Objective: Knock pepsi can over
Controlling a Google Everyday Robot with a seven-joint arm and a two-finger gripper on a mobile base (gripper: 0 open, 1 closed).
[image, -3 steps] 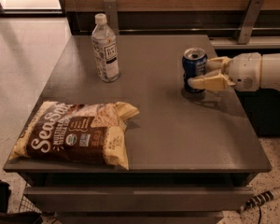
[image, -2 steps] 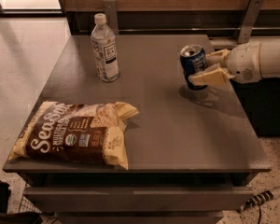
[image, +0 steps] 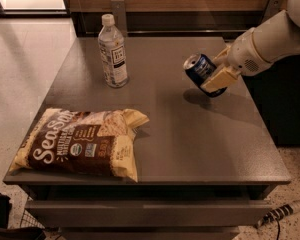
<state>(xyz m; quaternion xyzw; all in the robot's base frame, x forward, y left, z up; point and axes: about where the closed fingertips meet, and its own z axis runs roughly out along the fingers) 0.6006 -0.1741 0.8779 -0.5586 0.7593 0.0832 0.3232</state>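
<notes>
Gray table [image: 190, 144] is standing before a wood-panelled wall. To the right of the water bottle [image: 113, 51], the gripper [image: 213, 72] is clamping the pepsi can [image: 199, 68] between both fingers, holding it tilted with its top leaning toward the bottle. A chip bag [image: 80, 143] is lying in front of the bottle.

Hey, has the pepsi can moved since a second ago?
Yes. The pepsi can, upright before, now tilts with its top toward the water bottle, clamped by the gripper at the table's right side.
</notes>
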